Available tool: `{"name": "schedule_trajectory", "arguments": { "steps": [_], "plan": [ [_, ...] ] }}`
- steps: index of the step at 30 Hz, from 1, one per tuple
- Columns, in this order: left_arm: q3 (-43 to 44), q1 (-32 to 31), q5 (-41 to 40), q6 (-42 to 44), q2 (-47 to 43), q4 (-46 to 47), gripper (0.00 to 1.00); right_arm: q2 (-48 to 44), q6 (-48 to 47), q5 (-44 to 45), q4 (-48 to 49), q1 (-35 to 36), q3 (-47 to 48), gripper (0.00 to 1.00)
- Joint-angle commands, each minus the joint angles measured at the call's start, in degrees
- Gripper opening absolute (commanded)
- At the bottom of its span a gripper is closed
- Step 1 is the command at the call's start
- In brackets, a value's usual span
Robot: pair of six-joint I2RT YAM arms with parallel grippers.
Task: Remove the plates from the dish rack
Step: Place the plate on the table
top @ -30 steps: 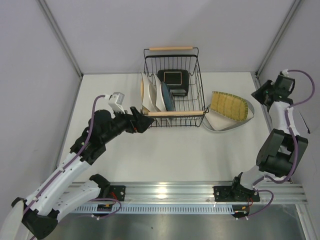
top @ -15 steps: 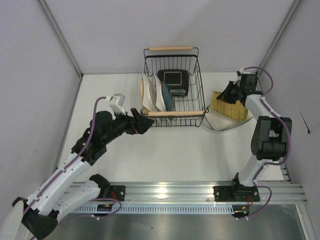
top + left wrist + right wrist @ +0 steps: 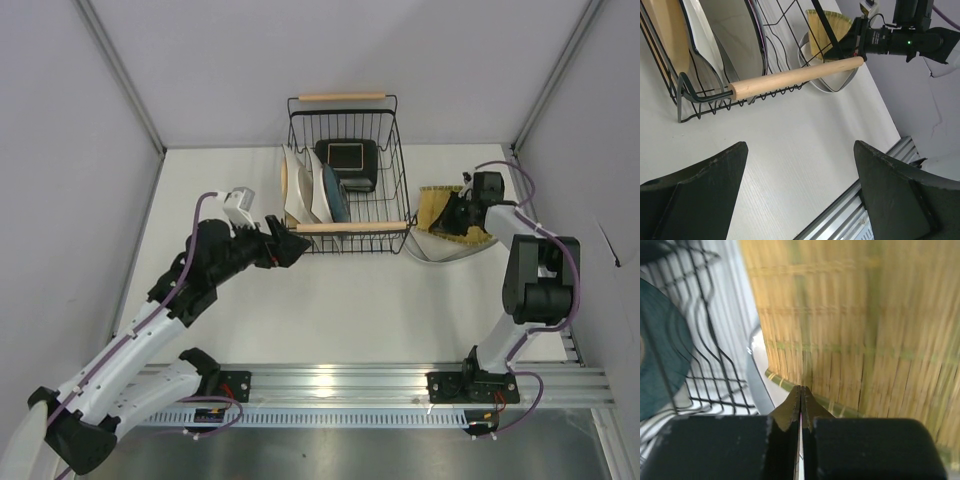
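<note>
Mustard bamboo mat, one, lies beside one dish rack [image 3: 350, 227].

Right arm swings in from the far right wall, where it stood raised 1 s ago. It now sits folded low with the right gripper [image 3: 452, 212] down at the mustard bamboo mat [image 3: 430, 205], lower and nearer the dish rack [image 3: 350, 241] than 0.5 s ago. Left gripper [image 3: 292, 243] shifts only slightly, a touch closer to the rack's near wooden handle [image 3: 350, 227].
</note>
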Motion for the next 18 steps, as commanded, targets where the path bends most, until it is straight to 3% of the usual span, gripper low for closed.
{"name": "schedule_trajectory", "arguments": {
  "steps": [1, 14, 18],
  "plan": [
    [0.7, 0.4, 1.0, -0.9, 0.3, 2.1, 0.94, -4.9, -1.3, 1.8, -1.7, 0.0, -3.4, 0.0],
    [0.8, 0.5, 1.1, -0.9, 0.1, 2.0, 0.94, -18.1, -2.0, 10.1, -7.5, -3.6, -8.0, 0.0],
    [0.8, 0.5, 1.7, -0.9, 0.4, 2.8, 0.93, -23.0, -1.0, 8.1, -2.2, -3.0, -8.0, 0.0]
  ]
}}
